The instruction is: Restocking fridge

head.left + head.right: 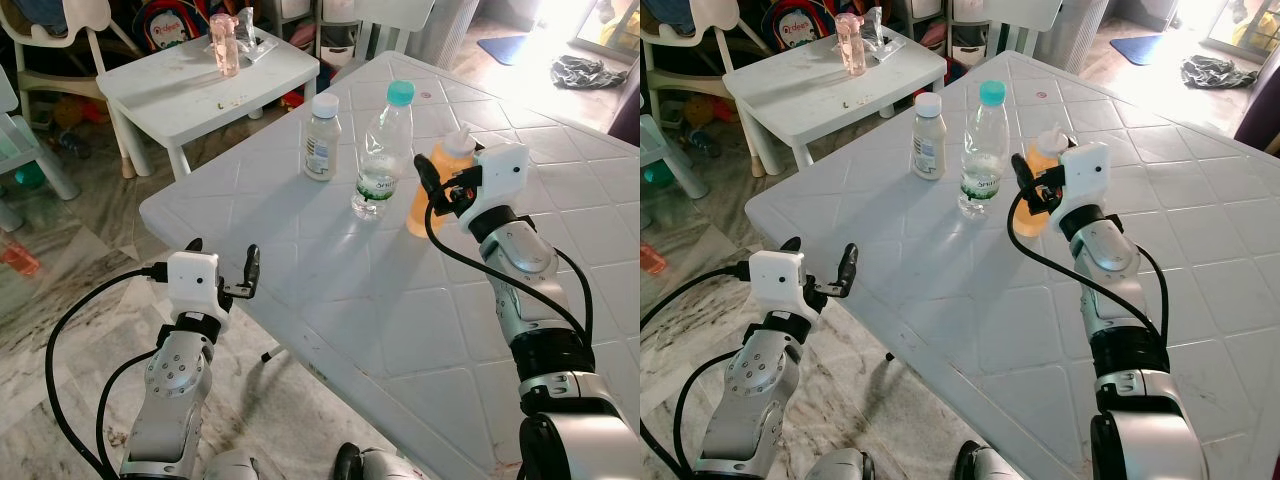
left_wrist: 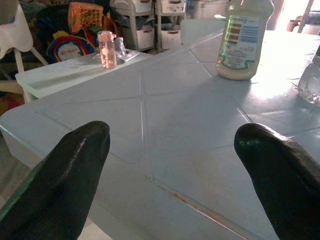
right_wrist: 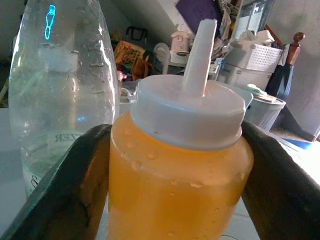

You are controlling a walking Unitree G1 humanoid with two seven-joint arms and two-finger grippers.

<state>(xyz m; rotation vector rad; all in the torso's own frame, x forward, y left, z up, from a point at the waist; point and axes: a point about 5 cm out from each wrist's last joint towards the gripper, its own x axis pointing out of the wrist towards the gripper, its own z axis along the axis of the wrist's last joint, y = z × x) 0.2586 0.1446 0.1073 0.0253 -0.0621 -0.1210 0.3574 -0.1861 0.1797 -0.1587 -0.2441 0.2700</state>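
I have the right gripper point(image 3: 175, 165) at the orange sauce bottle point(image 3: 180, 170), jaws clenched around its body. The bottle stands on the white surface point(image 1: 420, 300), just beside the water bottle point(image 1: 381, 150). Left gripper point(image 1: 222, 262) hovers at the surface's near corner, jaws released.

Small white side table point(image 1: 180, 95), pink bottle point(image 1: 224, 45)

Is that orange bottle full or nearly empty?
Nearly full: in the right wrist view, orange liquid fills the orange bottle up to its white cap.
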